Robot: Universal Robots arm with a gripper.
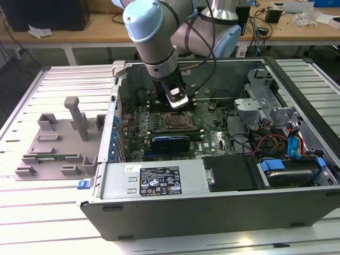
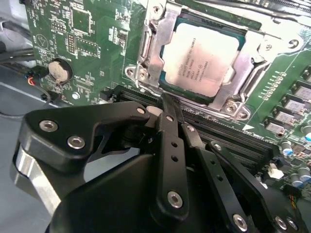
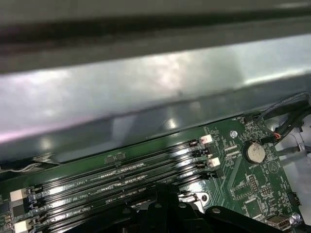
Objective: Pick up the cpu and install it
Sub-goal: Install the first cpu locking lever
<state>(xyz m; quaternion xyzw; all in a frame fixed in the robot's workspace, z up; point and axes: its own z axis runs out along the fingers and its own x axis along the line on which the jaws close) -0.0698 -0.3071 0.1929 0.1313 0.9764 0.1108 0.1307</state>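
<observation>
- The tool [image 2: 167, 104] hangs low inside the open computer case [image 1: 223, 204], right over the motherboard [image 2: 92, 43].
- In the second wrist view its black fingers [image 2: 171, 127] meet in a single narrow tip with nothing visible between them: clenched, and empty as far as can be seen.
- The cpu [image 2: 203, 58] sits just beyond that tip, lying flat inside the metal socket frame [image 2: 150, 53], silver top up. It looks seated already, edges parallel to the frame.
- The fingertip ends just short of the frame's near edge; whether it touches the frame cannot be told.
- The memory slots [image 3: 121, 170] run directly beneath the tool, and in the first wrist view the case wall [image 3: 155, 92] looms close behind it.
- The coin cell [image 2: 59, 71] lies off to one side of the tool, well apart from the socket.
- In the exterior view the arm reaches down over the socket [image 1: 176, 121]; a grey fixture tray [image 1: 58, 143] rests on the desk [image 1: 32, 212] outside the case, far from the tool.
- Judgement: placement seems done. Doing this stage well means lifting straight off, no sideways drag that could nudge the chip or catch the frame or slots below.
- Any press should land gently, flat and centred on the lid.
</observation>
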